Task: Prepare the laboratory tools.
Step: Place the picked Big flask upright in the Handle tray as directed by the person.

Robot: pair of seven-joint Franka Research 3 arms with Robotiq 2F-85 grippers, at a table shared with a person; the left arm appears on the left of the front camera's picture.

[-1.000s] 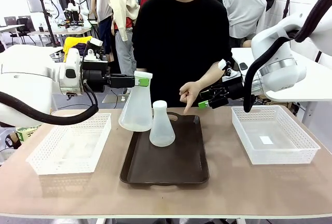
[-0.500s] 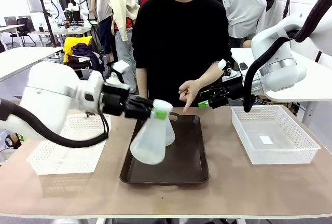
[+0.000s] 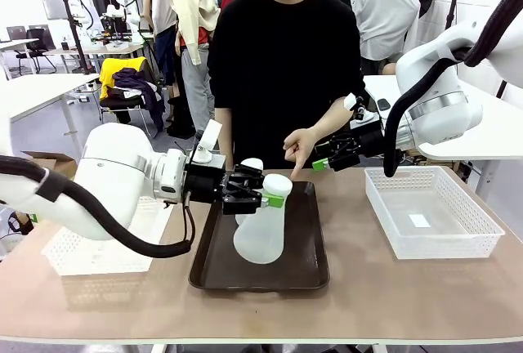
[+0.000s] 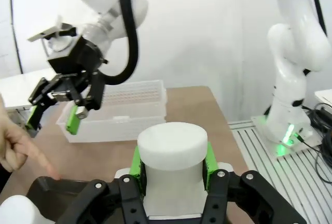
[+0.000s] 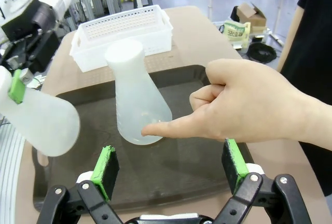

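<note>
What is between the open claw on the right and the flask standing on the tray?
In the right wrist view, the person's pointing hand lies between the right gripper and the standing flask, fingertip at its base, above the tray.

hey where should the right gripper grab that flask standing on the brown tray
Probably the short neck of the standing flask, coming in level from the side: the neck is straight and narrow, while the body flares wide. The right gripper is open in front of it, but the person's pointing hand sits between them.

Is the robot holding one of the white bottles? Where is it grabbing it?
Yes. The left hand holds one flask by its short neck, with the flask tilted above the brown tray. The right hand is open and holds nothing.
</note>
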